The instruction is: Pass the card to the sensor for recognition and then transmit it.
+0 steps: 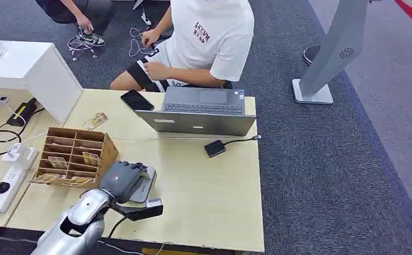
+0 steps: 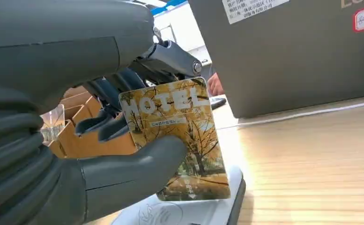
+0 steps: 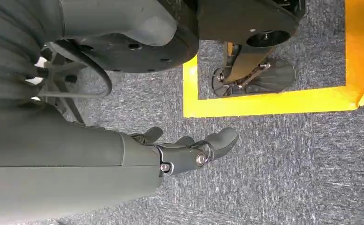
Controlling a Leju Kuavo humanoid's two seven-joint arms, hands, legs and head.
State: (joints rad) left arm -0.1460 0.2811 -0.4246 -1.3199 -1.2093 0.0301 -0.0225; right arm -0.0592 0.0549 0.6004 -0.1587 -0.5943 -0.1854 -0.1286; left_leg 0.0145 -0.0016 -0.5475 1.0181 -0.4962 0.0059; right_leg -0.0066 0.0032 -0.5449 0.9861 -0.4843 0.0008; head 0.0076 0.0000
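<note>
The robot's silver left arm is reaching forward over the worktop [image 1: 214, 191], its left hand [image 1: 120, 179] pinching a card [image 2: 180, 136] between thumb and fingers, while its right hand [image 3: 189, 152] is hanging low above the floor, fingers loosely apart and holding nothing.

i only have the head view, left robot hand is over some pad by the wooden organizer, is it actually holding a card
Observer: Yes. The left wrist view shows the left robot hand pinching a hotel card between thumb and fingers.
Operator: is the card on the pad yet
Observer: Its lower edge sits right at the white card reader; I cannot tell if they touch.
Operator: card flat or upright
Observer: Upright, its printed face toward the wrist camera.
Operator: where's the right robot hand
Observer: The right robot hand hangs over grey carpet, holding nothing.
</note>
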